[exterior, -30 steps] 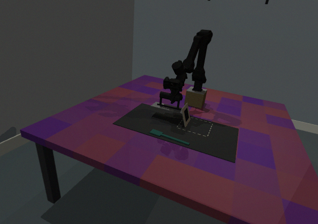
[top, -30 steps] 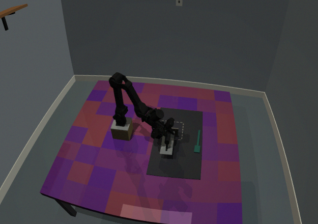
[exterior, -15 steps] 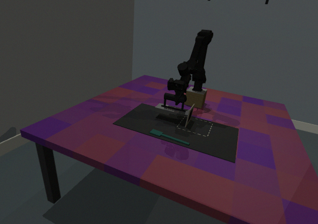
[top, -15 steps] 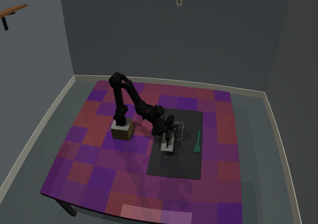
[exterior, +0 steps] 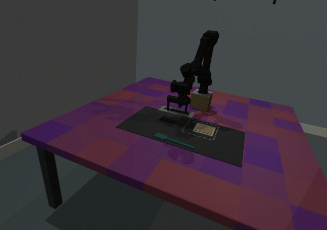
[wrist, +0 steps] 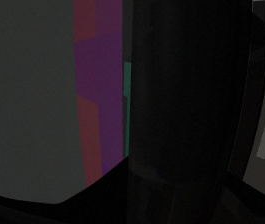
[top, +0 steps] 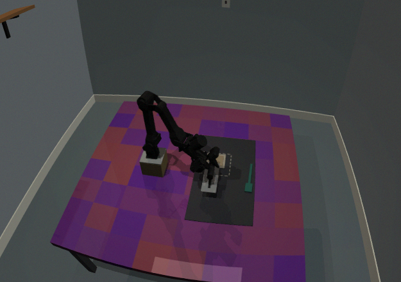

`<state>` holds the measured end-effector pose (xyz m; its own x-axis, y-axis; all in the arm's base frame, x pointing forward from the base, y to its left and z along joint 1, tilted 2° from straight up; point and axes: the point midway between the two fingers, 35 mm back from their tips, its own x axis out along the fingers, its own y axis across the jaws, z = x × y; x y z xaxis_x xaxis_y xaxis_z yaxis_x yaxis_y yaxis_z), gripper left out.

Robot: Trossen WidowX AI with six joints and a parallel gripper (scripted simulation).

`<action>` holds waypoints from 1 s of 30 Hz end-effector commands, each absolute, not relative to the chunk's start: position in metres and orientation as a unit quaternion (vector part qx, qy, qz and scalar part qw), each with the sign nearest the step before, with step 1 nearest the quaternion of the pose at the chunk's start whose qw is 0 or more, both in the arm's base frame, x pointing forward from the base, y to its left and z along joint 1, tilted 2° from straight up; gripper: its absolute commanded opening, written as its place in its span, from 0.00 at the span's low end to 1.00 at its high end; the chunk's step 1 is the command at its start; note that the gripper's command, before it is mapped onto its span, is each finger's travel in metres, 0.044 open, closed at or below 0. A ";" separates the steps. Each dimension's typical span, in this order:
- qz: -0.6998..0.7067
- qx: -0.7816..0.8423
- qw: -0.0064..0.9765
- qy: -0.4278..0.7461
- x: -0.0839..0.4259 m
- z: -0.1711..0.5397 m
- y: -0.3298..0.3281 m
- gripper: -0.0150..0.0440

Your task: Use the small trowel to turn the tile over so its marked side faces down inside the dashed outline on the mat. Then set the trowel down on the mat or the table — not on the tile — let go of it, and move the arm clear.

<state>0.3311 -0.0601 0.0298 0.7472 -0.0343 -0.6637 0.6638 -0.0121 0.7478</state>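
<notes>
The tile [top: 221, 161] [exterior: 205, 129] looks flat on the dark mat [top: 221, 211] [exterior: 223, 151], with a plain tan face and paler rim up. No dark mark shows on it. It lies inside the dashed outline [top: 229, 175] [exterior: 213, 139], towards one side; the top camera sees it partly behind the gripper. My gripper [exterior: 177, 110] is shut on the trowel, whose pale grey blade [top: 209, 188] [exterior: 191, 114] is below the fingers. The blade hangs above the mat beside the outline, with its shadow underneath. The trowel is clear of the tile.
A green flat-bladed tool [top: 248, 187] [exterior: 160, 136] [wrist: 127, 80] lies near the mat's edge farthest from the arm base. The arm stands on a box [top: 153, 168] [exterior: 200, 102] on the patchwork table [top: 160, 229] [exterior: 185, 181].
</notes>
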 end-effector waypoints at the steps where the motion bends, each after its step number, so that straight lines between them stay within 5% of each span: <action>1: -0.255 0.661 0.668 0.227 0.338 0.043 -0.071 0.25; 30: -0.253 0.657 0.671 0.233 0.334 0.063 -0.107 0.25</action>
